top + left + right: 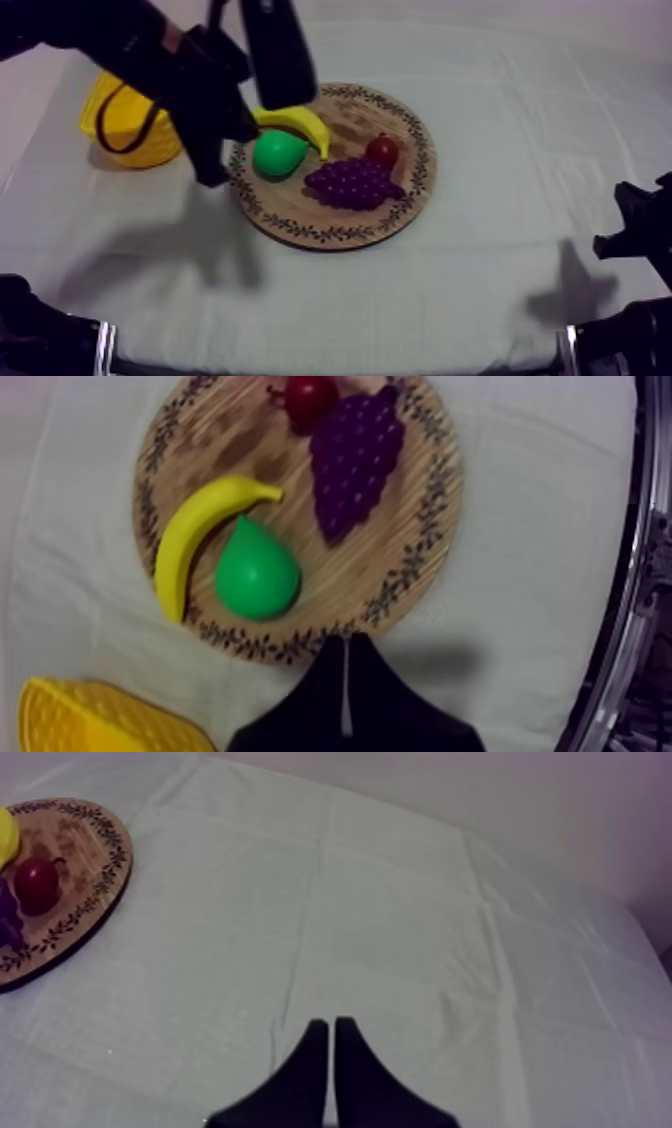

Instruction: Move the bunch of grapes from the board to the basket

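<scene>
Purple marks your target: the bunch of grapes (352, 184) lies on the near right part of the wooden board (350, 225), and neither gripper touches it. A small red fruit (382, 150) sits just beside its far edge. A green pear (277, 155) lies just to its left, and a banana (300, 122) curves along the pear's far side. All four rest on the board, which sits near the middle of the grey-white cloth (480, 290). The yellow basket (120, 125) stands to the board's left and a little farther back, near the rim but apart from it, partly hidden behind your left arm.

Your left gripper (346, 644) hangs over the board's left rim, beside the pear, between board and basket. Its two black fingers lie pressed together in a narrow wedge and hold nothing. Your right gripper (331, 1024) sits low at the near right of the table, well apart from the board. Its fingers are likewise together with nothing between them, pointing across bare cloth.
</scene>
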You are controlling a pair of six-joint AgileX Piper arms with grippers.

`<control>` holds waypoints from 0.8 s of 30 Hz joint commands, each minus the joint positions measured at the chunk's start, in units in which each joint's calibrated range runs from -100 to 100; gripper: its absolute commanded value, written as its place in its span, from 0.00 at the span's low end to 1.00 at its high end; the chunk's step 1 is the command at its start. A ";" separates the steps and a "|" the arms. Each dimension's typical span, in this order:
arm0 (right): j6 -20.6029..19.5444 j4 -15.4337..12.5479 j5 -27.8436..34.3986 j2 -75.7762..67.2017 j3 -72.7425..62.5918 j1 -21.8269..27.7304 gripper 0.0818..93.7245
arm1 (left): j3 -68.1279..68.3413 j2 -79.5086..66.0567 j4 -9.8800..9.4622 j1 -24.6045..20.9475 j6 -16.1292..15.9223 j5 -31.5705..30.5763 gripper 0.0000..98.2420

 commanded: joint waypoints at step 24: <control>0.00 -0.02 0.00 0.00 -0.04 0.02 0.00 | -26.44 22.39 -4.19 6.43 2.51 10.65 0.16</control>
